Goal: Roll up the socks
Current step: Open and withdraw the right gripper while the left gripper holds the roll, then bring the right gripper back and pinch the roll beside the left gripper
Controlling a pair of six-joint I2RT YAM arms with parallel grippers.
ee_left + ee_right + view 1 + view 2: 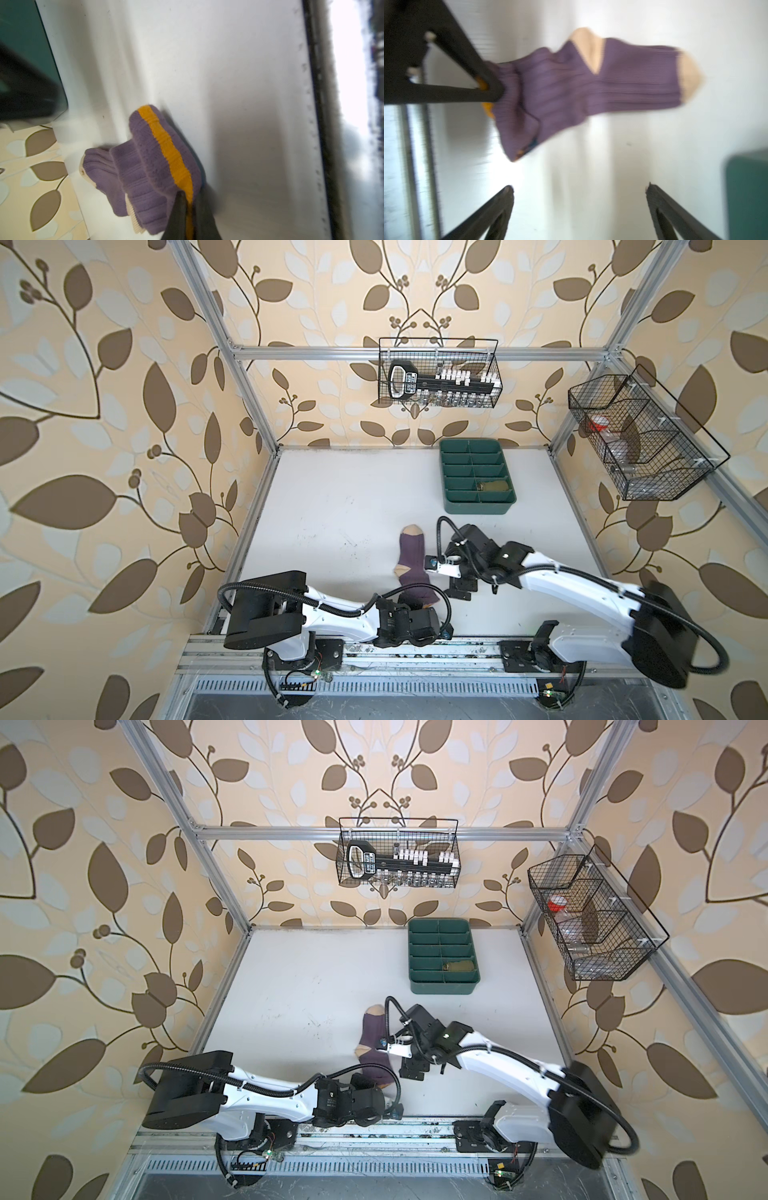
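Note:
The purple sock (pixel 410 562) lies lengthwise on the white table, with its beige toe (pixel 411 529) at the far end and its beige heel to the left. Its cuff with the yellow stripe (pixel 166 149) is bunched at the near end. My left gripper (pixel 188 197) is shut on that cuff, and the right wrist view shows it there too (pixel 492 91). My right gripper (pixel 579 188) stands wide open just right of the cuff (pixel 459 592), with nothing between its fingers. An olive green sock (pixel 494 486) sits bundled in a compartment of the tray.
The dark green divided tray (pixel 476 507) stands at the back right of the table. A wire basket (pixel 438 373) hangs on the back rail and another wire basket (pixel 636 439) on the right frame. The metal rail (pixel 374 649) runs along the table's near edge.

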